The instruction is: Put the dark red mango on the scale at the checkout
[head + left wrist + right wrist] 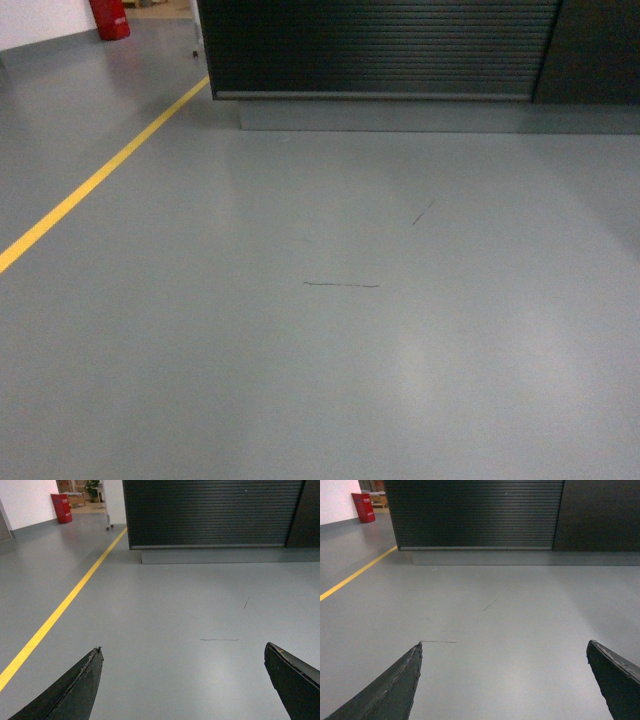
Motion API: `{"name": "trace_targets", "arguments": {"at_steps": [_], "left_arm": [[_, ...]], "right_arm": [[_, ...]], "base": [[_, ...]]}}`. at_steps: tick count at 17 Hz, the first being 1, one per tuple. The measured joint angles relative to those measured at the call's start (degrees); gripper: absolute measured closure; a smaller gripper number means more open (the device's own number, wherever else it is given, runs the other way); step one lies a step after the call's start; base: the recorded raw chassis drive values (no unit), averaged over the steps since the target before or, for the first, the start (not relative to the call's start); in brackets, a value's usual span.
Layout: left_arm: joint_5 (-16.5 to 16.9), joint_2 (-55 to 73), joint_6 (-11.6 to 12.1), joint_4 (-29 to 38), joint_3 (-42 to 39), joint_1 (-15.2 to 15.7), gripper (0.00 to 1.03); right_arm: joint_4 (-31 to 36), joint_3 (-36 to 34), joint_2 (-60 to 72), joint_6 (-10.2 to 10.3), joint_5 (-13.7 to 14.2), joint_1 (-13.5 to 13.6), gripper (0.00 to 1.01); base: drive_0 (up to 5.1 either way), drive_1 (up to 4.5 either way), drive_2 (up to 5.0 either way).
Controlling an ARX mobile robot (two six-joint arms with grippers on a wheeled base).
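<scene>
The checkout (380, 45) shows as a black counter with a horizontally ribbed front, straight ahead across the grey floor; only its front is in view, also in the left wrist view (210, 512) and the right wrist view (475, 512). The dark red mango and the scale are out of view. My left gripper (184, 650) hangs open over bare floor, nothing between its fingers. My right gripper (504, 645) is open too and holds nothing. Neither gripper appears in the head view.
A yellow floor line (95, 180) runs diagonally on the left toward the counter's left corner. A red bin (110, 18) stands far left at the back by a white wall. A smooth black panel (600, 515) adjoins the counter on the right.
</scene>
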Motion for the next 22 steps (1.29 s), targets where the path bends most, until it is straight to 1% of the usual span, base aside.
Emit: {"name": "trace_targets", "arguments": {"at_steps": [3, 5, 22], "left_arm": [[0.00, -0.02, 0.00, 0.02, 0.00, 0.00, 0.05], [0.00, 0.00, 0.00, 0.02, 0.00, 0.00, 0.05], [0.00, 0.00, 0.00, 0.07, 0.00, 0.00, 0.05]], "right_arm": [[0.02, 0.00, 0.00, 0.00, 0.00, 0.00, 0.03], [0.02, 0.00, 0.00, 0.00, 0.00, 0.00, 0.03], [0.00, 0.00, 0.00, 0.00, 0.00, 0.00, 0.03]], "base": [[0.0, 0.00, 0.0], [0.0, 1.72, -1.7], [0.1, 2.08, -1.9]]}}
